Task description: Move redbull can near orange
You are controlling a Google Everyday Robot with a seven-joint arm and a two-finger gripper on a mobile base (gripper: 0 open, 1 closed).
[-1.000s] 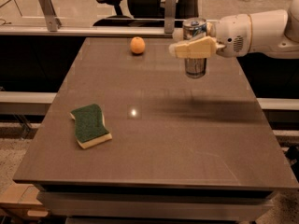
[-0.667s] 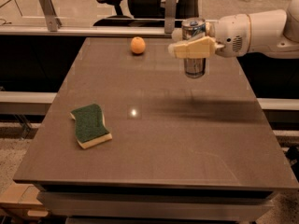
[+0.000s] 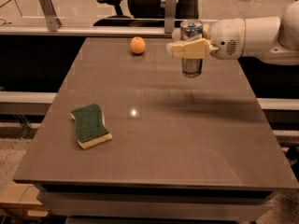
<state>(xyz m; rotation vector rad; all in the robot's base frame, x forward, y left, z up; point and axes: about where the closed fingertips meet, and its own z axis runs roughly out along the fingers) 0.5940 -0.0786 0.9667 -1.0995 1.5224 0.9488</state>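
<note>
The redbull can [image 3: 191, 65] is a slim silver-and-blue can held upright above the far right part of the brown table [image 3: 187, 143]. My gripper [image 3: 188, 47] reaches in from the right on a white arm and is shut on the can around its middle. The can hangs clear of the table surface. The orange [image 3: 137, 45] is a small round fruit resting on the table near the far edge, to the left of the can with a gap between them.
A green-and-yellow sponge [image 3: 90, 125] lies on the left side of the table. A metal rail with upright posts [image 3: 170, 10] runs behind the far edge, with an office chair [image 3: 112, 3] beyond it.
</note>
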